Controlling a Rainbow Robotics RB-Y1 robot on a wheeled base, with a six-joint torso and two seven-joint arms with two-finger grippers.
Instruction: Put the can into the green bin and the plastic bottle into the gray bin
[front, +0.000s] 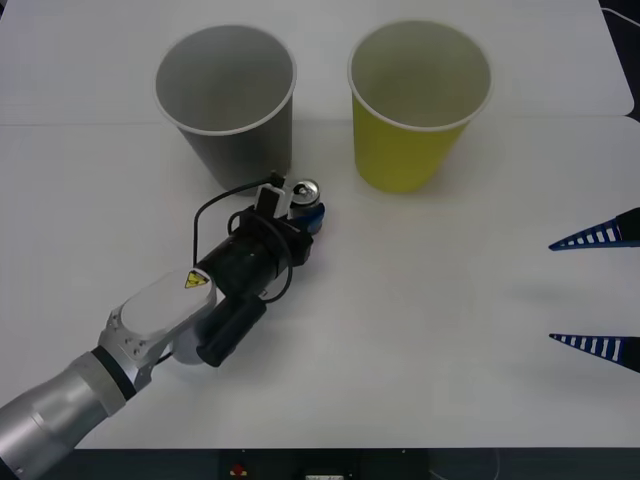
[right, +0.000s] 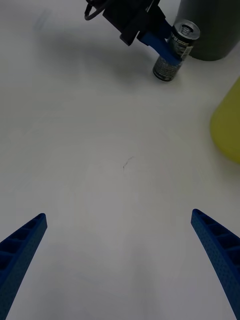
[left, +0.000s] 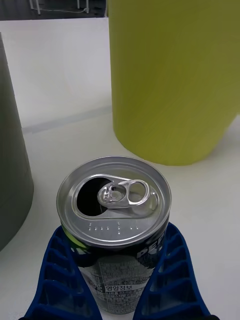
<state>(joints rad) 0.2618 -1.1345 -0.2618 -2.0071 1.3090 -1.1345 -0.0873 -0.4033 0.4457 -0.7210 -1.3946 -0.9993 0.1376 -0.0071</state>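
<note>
Two blue fingers of the left gripper (left: 117, 280) clasped the can (left: 115, 210), silver-topped, tab opened, label dark; the right gripper (front: 600, 290) sat spread wide, empty.

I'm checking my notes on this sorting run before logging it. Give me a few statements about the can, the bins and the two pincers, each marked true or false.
1. The left pincer is closed around the can. True.
2. The can already lies inside the green bin. False: it stands upright on the table, between the two bins.
3. The can's top is open, with the pull tab in place. True.
4. The right pincer holds a bottle. False: it is open and empty at the table's right edge.
5. The gray bin stands to the right of the green one. False: it stands to its left.
</note>
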